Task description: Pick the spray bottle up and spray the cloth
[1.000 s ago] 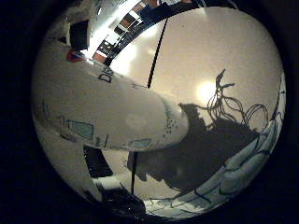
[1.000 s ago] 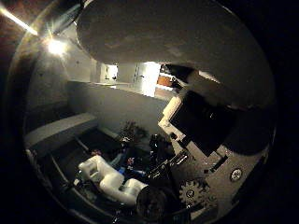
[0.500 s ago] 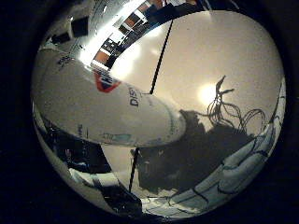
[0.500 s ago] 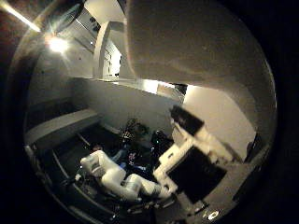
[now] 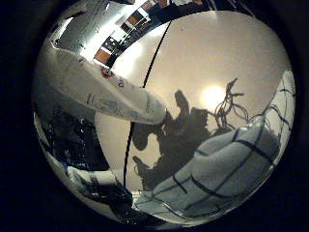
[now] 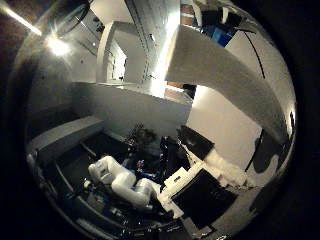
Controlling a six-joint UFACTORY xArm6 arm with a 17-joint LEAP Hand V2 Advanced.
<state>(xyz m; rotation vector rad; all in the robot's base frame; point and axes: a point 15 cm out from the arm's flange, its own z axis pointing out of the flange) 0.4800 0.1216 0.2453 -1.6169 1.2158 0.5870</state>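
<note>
Looking out from the little finger side, the spray bottle [image 5: 116,94] lies across the palm's outlook, a white body with printed labels too small to read, above a pale table [image 5: 212,63] with a dark seam; the white cloth with dark grid lines [image 5: 227,169] sits on that table just beyond the bottle's end. The thumb side view shows the hand [image 6: 200,185], its white and black fingers beside the bottle; whether they grip it I cannot tell.
</note>
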